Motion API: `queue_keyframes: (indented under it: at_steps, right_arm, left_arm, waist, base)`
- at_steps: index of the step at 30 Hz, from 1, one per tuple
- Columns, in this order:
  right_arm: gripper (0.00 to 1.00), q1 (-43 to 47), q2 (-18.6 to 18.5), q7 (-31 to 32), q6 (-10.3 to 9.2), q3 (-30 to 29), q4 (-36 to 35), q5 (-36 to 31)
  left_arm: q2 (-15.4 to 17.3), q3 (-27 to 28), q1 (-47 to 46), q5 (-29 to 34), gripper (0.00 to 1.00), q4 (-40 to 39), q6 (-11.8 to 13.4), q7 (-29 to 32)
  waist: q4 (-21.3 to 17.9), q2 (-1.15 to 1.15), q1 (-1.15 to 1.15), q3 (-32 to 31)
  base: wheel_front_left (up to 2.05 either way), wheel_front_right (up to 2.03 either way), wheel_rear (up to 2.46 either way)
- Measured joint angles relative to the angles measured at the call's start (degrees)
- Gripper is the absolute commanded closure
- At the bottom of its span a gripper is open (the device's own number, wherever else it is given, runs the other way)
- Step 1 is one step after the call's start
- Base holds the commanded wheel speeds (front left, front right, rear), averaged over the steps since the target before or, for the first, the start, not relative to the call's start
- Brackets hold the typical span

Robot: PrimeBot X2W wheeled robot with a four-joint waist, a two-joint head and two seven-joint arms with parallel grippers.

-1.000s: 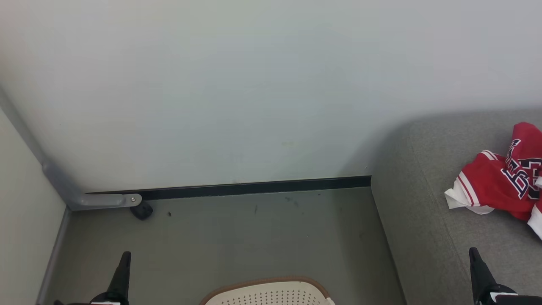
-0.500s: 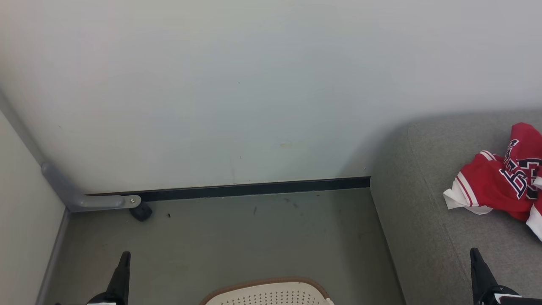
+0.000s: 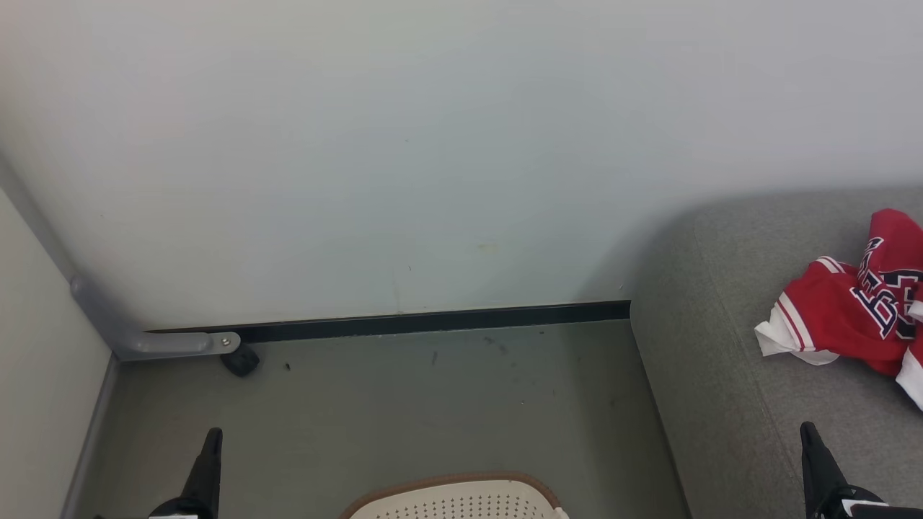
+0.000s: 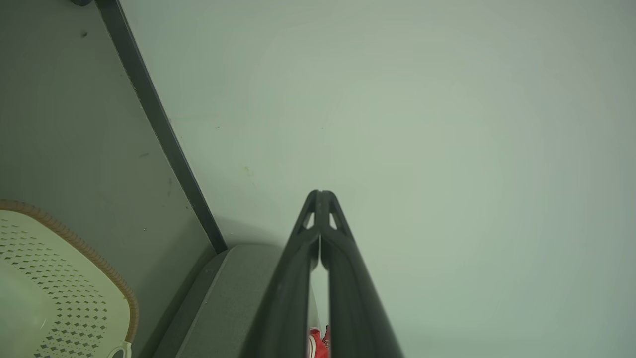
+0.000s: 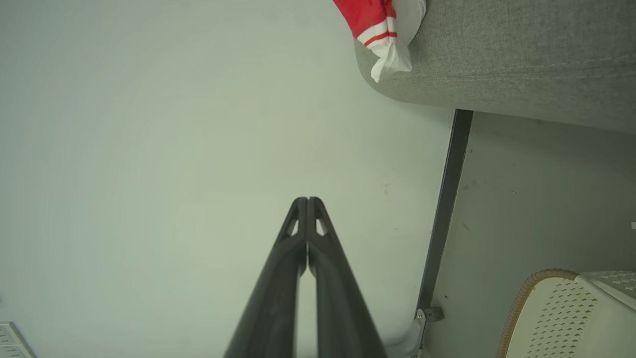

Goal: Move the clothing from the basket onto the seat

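Observation:
The clothing (image 3: 851, 313), red with white trim and dark letters, lies crumpled on the grey seat (image 3: 728, 375) at the right; its red and white edge (image 5: 382, 30) also shows on the seat (image 5: 521, 59) in the right wrist view. The cream basket (image 3: 458, 499) with its brown rim sits on the floor at the bottom middle; what shows of its inside (image 4: 44, 278) is bare. My left gripper (image 3: 213, 435) points up at the lower left, shut with nothing in it (image 4: 320, 193). My right gripper (image 3: 805, 428) stands at the lower right over the seat's front, shut and empty (image 5: 304, 200).
A pale wall (image 3: 433, 158) with a dark baseboard (image 3: 433, 319) closes off the grey-green floor (image 3: 404, 404) ahead. A grey bracket with a small black caster (image 3: 241, 358) sits in the left corner, beside a side panel (image 3: 36, 375).

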Motion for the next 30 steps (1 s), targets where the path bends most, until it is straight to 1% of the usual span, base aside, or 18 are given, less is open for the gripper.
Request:
queue_keyframes:
  at_steps: [30]
  right_arm:
    - [1.00,0.0,0.0,0.0,0.00,0.0,0.0,0.1]
  left_arm:
    - [0.0,0.0,0.0,0.0,1.00,0.0,0.0,0.0]
  waist:
    - [0.0,0.00,0.00,0.0]
  base:
    - [0.00,0.00,0.00]
